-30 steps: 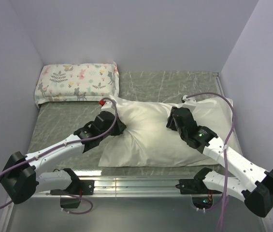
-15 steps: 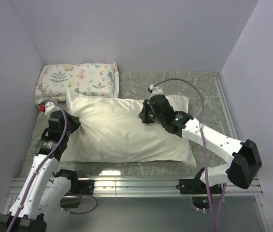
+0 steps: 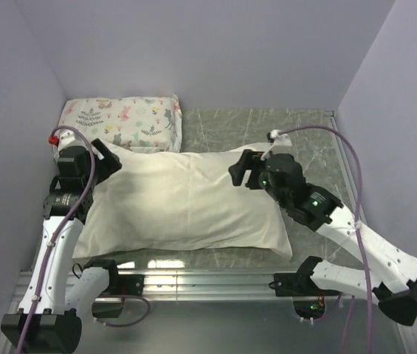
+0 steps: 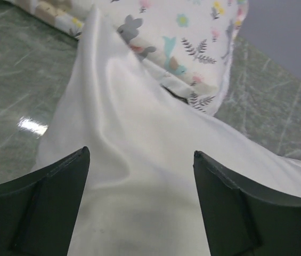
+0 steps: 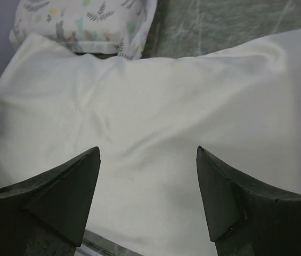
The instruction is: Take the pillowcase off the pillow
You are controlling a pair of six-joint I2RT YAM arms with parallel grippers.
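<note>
The cream pillowcase (image 3: 186, 206) lies flat and smooth across the middle of the table, filled out plumply; the pillow is hidden inside it. My left gripper (image 3: 107, 158) hangs open over the case's far left corner, and in the left wrist view (image 4: 139, 152) only the shiny fabric (image 4: 139, 176) shows below the spread fingers. My right gripper (image 3: 242, 169) stands open above the case's far right part. In the right wrist view (image 5: 147, 150) the cream fabric (image 5: 155, 106) lies beneath the fingers and nothing is held between them.
A small floral animal-print pillow (image 3: 119, 122) sits in the far left corner, touching the case's corner (image 4: 177, 37) (image 5: 81, 21). Grey marbled table top (image 3: 267, 125) shows behind and to the right. Walls close in on three sides. A metal rail (image 3: 208, 280) runs along the near edge.
Both grippers went from shut on the case to open and let it go. The cased pillow has slid left and flattened. The left arm rose to the far left corner.
</note>
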